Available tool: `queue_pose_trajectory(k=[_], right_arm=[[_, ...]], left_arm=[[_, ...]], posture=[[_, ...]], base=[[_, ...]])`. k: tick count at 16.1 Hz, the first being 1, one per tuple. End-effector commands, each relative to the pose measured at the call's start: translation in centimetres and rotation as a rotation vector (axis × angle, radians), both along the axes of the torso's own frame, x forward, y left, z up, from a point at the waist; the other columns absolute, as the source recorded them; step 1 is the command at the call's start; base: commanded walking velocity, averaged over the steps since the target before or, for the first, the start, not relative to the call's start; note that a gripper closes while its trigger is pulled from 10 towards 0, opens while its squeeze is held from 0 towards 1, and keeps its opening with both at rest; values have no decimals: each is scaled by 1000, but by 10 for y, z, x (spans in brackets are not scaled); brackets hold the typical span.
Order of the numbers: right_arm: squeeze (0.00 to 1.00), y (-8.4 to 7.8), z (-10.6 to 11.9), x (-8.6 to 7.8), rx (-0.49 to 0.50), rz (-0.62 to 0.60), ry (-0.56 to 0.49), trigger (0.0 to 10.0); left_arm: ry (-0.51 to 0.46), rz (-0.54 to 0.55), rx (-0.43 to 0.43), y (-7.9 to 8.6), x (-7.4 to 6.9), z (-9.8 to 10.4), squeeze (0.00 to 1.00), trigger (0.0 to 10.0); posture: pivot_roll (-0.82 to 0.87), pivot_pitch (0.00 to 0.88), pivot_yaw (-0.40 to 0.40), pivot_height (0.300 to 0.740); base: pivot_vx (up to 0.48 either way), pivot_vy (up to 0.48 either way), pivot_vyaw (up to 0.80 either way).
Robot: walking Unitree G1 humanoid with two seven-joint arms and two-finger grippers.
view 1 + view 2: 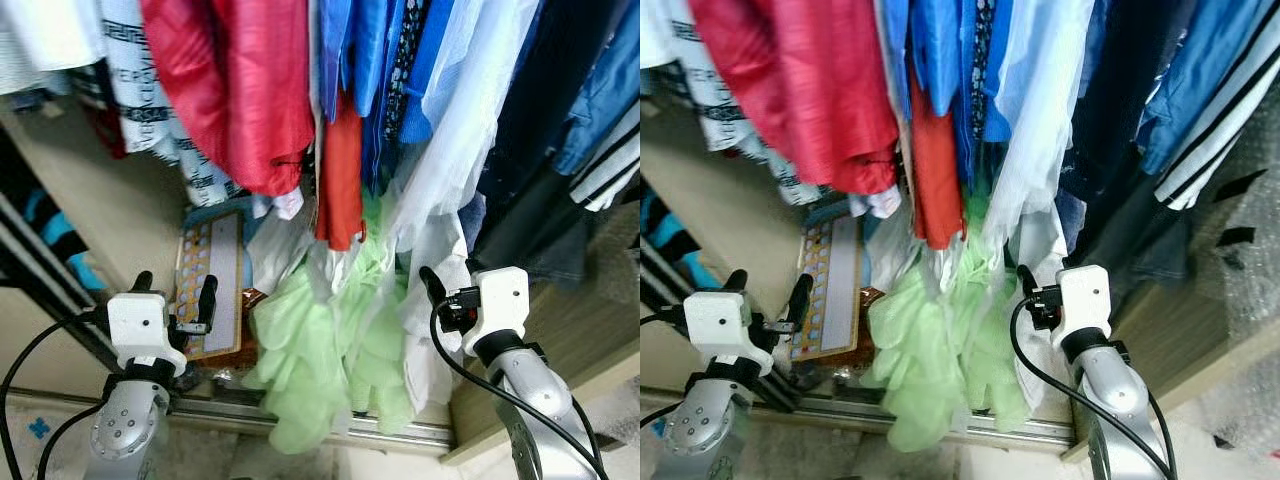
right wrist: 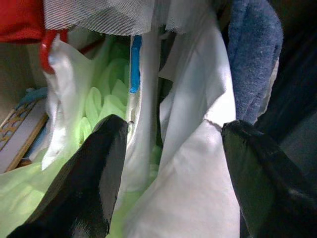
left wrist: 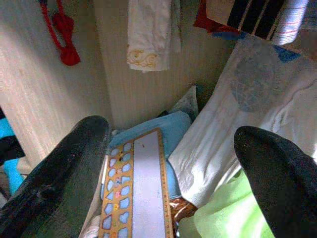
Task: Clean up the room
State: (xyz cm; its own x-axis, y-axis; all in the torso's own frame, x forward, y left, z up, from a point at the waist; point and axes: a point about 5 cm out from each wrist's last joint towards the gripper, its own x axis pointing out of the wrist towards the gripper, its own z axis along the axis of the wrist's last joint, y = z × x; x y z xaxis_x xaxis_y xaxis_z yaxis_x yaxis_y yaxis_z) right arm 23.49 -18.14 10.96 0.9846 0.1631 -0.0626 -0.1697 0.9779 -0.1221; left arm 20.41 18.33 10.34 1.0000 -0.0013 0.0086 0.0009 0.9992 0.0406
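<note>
Clothes fill the closet ahead: a pale green garment point(image 1: 320, 360) spills over the sliding track point(image 1: 300, 418) at lower centre. My left tool point(image 1: 175, 290) at lower left is spread before a patterned board point(image 1: 212, 290). My right tool point(image 2: 168, 163), spread, faces white fabric point(image 2: 193, 188). Farther up, a red jacket point(image 1: 240, 80) and blue shirts point(image 1: 370, 60) hang.

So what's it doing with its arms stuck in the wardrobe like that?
The robot is facing an open wardrobe full of hanging clothes. Both arms are raised toward it, and neither holds anything. The left gripper is open in front of a patterned board leaning at the bottom. The right gripper is open against a white garment, beside a pale green garment that hangs down to the door track.
</note>
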Motion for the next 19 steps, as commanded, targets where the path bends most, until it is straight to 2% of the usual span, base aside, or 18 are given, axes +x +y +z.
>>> queue_pose_trajectory(k=[1,6,9,12,16,19], right_arm=[[0,0,2,1,-1,2,-5,10000],[0,1,2,2,24,-22,-4,10000],[0,2,3,2,12,-26,-15,10000],[0,0,1,1,14,-63,-15,10000],[0,-3,10,2,23,-115,-46,10000],[0,-6,6,1,2,-108,-35,10000]], left_arm=[[7,2,4,0,0,-1,0,10000],[4,9,6,5,-2,-3,0,10000],[-9,20,-23,8,-3,-3,0,10000],[-5,26,-22,10,-7,-5,0,10000],[-6,35,-25,12,-10,-5,0,10000],[-1,55,-39,11,-12,-7,0,10000]], posture=[[-71,0,9,740],[-66,0,10,740],[-66,0,12,740],[-63,0,14,740],[-59,0,9,740],[-53,0,-1,740]], base=[[0,0,0],[0,0,0],[0,0,0],[0,0,0],[0,0,0],[0,0,0]])
